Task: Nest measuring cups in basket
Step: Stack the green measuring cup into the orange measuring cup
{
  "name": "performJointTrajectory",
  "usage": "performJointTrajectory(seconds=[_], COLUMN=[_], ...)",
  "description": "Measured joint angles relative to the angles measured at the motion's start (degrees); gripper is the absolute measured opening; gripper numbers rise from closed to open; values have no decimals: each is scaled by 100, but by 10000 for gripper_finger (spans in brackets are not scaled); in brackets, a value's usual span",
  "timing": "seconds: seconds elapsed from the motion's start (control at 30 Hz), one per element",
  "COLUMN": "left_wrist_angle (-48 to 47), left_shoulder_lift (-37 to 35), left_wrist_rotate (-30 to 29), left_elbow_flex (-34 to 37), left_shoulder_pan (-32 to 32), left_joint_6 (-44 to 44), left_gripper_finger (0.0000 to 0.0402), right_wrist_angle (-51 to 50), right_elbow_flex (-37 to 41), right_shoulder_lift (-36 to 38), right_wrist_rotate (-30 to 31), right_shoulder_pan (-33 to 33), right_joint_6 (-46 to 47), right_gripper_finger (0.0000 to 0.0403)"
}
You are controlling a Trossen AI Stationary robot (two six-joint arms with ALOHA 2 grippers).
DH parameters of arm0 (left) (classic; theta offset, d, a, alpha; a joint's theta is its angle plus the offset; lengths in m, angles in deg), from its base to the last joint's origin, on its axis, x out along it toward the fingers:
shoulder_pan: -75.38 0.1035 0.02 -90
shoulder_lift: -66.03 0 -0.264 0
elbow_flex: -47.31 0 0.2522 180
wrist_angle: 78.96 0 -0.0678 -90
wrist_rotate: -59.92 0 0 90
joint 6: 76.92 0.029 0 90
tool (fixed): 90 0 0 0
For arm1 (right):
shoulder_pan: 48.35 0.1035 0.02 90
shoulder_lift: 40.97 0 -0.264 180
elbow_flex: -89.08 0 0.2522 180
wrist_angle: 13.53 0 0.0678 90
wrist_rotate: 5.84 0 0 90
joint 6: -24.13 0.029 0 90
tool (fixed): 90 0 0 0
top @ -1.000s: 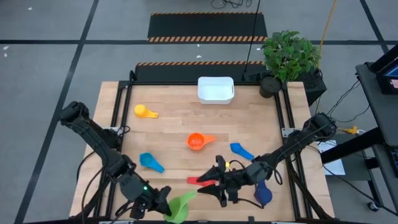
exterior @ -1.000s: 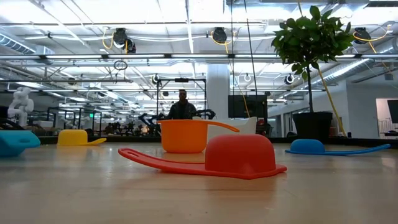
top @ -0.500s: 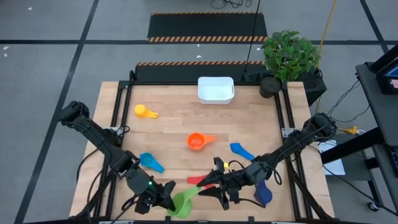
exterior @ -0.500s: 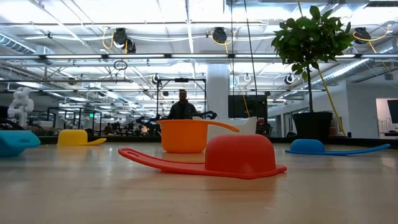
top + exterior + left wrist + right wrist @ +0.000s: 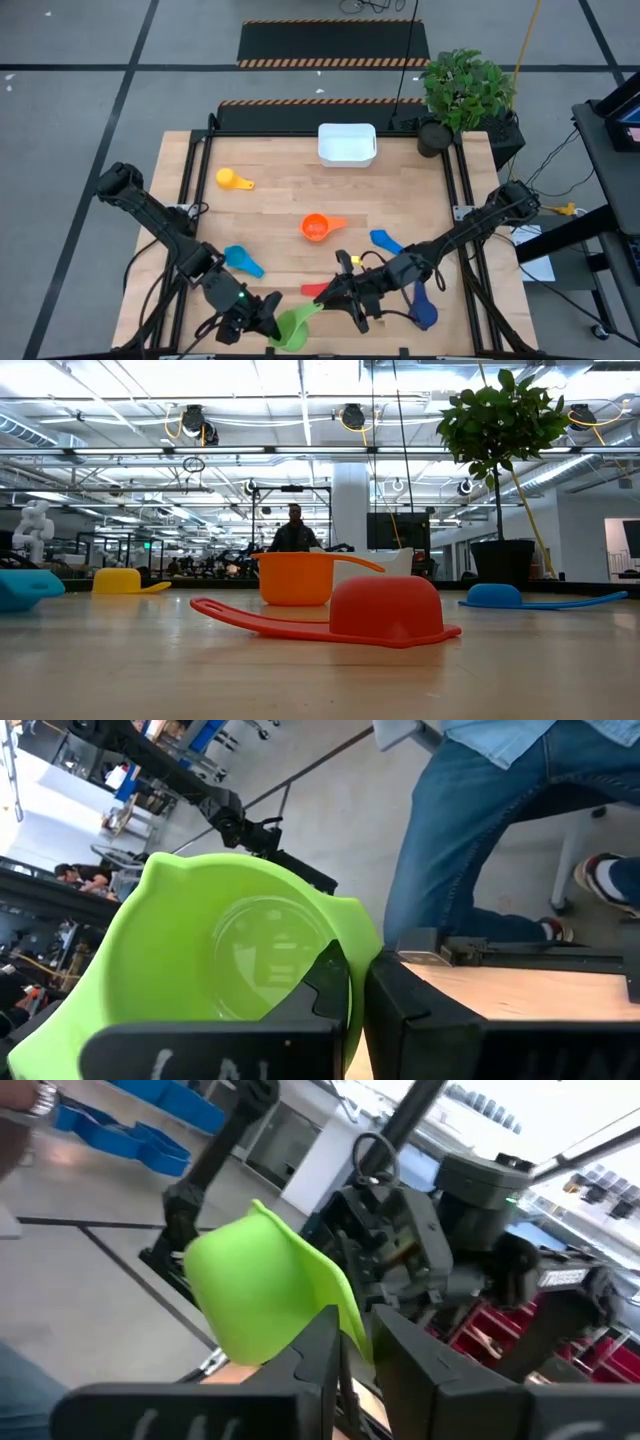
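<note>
Near the table's front edge a green measuring cup [image 5: 292, 329] hangs between my two grippers. My left gripper [image 5: 268, 326] is shut on its wall, and my right gripper [image 5: 329, 298] is shut on its handle. A red cup [image 5: 385, 610] lies mouth down on the table, partly under my right arm in the high view. On the table also rest an orange cup [image 5: 314, 227], a yellow cup [image 5: 232, 179], a light blue cup [image 5: 240, 260], a blue cup [image 5: 386, 241] and a dark blue cup [image 5: 425, 312]. The white basket [image 5: 347, 143] stands at the far edge. My left gripper pinches the green cup's side wall at the rim [image 5: 345, 935], one finger [image 5: 322, 992] inside the bowl and one outside. The cup is lifted clear, its mouth turned toward that wrist. My right gripper pinches the cup's thin flat handle [image 5: 338, 1295] between its two fingers, coming from the table's right side.
A black plant pot [image 5: 432, 136] with a leafy plant stands at the far right corner. A person's legs [image 5: 470, 840] show beyond the table's near edge. Bare wood [image 5: 280, 205] lies between the cups and the basket.
My right gripper has rolled and shut its fingers on the green cup's handle. My left gripper has kept its hold on the cup, carrying it slightly toward the table's right. The cups on the table have not moved.
</note>
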Motion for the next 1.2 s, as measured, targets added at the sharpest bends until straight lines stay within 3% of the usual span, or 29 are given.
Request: performJointTrajectory(seconds=[0.37, 0.63, 0.77, 0.93, 1.2], left_wrist_angle=[-31, -12, 221, 216, -335], left_shoulder_lift=[0, 0, 6, -20, -286], left_wrist_rotate=[112, 28, -648, -1451, -4813], left_elbow_flex=[0, 0, 20, 21, 2], left_shoulder_pan=[48, 101, 150, -71, -718], left_joint_6=[-173, -586, -1619, -2089, -2823], left_gripper_finger=[12, 21, 65, 138, 239], right_wrist_angle=[41, -9, 59, -122, -1224], right_elbow_flex=[0, 2, 2, 1, 2], right_shoulder_lift=[-39, -39, 2, 136, 814], right_wrist_rotate=[0, 44, 409, 895, 1411], right_shoulder_pan=[11, 11, 32, 198, 423], right_joint_6=[-138, -172, -249, -654, -932], right_gripper_finger=[47, 6, 2, 1, 0])
